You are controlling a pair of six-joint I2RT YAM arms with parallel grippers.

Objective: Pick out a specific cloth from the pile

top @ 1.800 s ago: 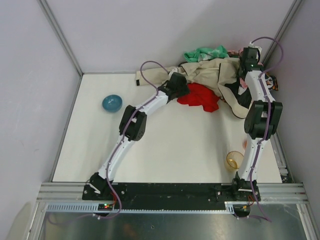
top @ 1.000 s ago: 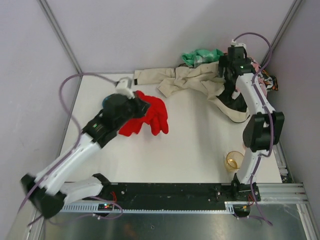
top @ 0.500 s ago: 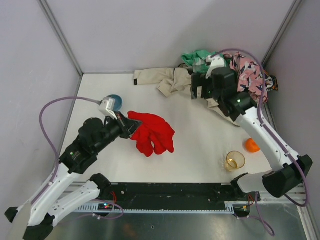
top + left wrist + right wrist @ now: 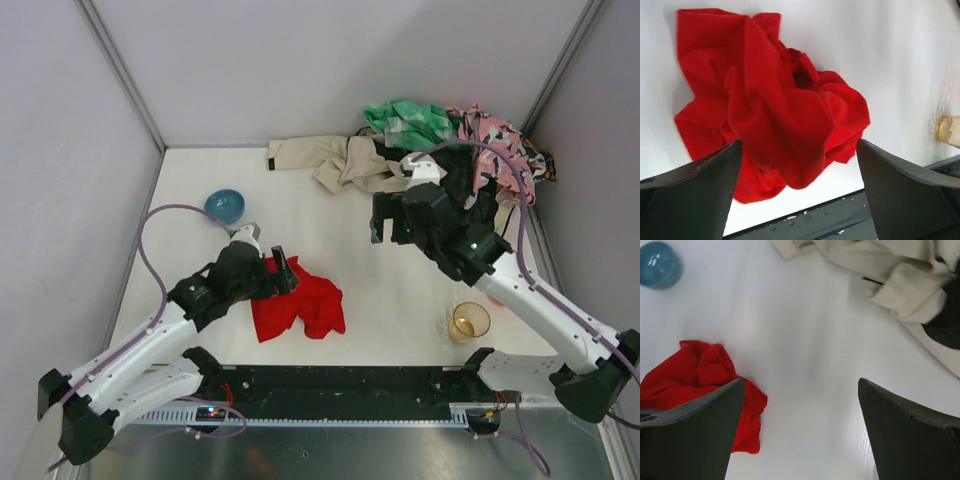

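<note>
The red cloth [image 4: 300, 308] lies crumpled on the white table near the front edge, apart from the pile [image 4: 450, 150] at the back right. My left gripper [image 4: 280, 272] hovers just over the cloth's left end, open. In the left wrist view the cloth [image 4: 775, 105] fills the space beyond the left gripper [image 4: 798, 142], and neither finger touches it. My right gripper [image 4: 385, 225] hangs open over bare table in front of the pile. In the right wrist view the right gripper [image 4: 800, 380] holds nothing, with the cloth [image 4: 700, 385] at the lower left.
The pile holds beige [image 4: 340, 160], green-white [image 4: 405, 120], pink patterned [image 4: 490, 135] and black [image 4: 460, 180] garments. A blue bowl [image 4: 224, 205] sits at the left. A yellow cup [image 4: 470, 321] stands near the right arm's base. Grey walls enclose the table.
My left gripper has opened and let go of the red cloth, which now rests nearer the front edge. The right arm has swung forward and left, off the pile.
</note>
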